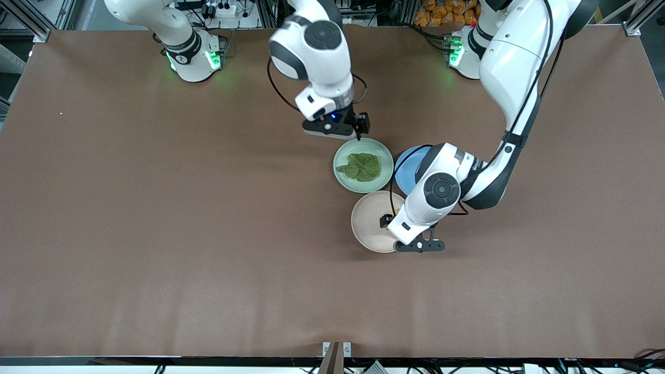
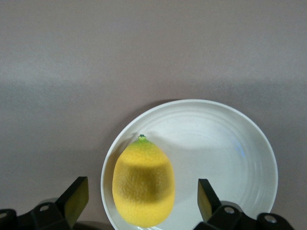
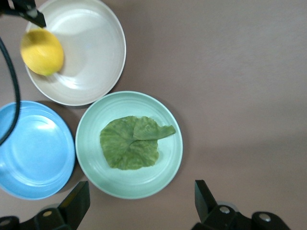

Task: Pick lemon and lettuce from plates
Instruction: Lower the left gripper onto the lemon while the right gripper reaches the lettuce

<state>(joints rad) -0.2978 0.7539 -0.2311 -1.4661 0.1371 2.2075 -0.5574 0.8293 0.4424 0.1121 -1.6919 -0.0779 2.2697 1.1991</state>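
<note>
The lemon lies at the rim of the beige plate. My left gripper is open just above it, one finger on each side, not touching. In the front view the left gripper hangs over the beige plate and hides the lemon. The lettuce lies flat in the mint plate. My right gripper is open and empty over the table at that plate's rim toward the robots' bases. The right wrist view shows the lettuce, mint plate, lemon and beige plate.
A blue plate touches the mint and beige plates toward the left arm's end, partly under the left arm; it also shows in the right wrist view. Brown table stretches around the three plates.
</note>
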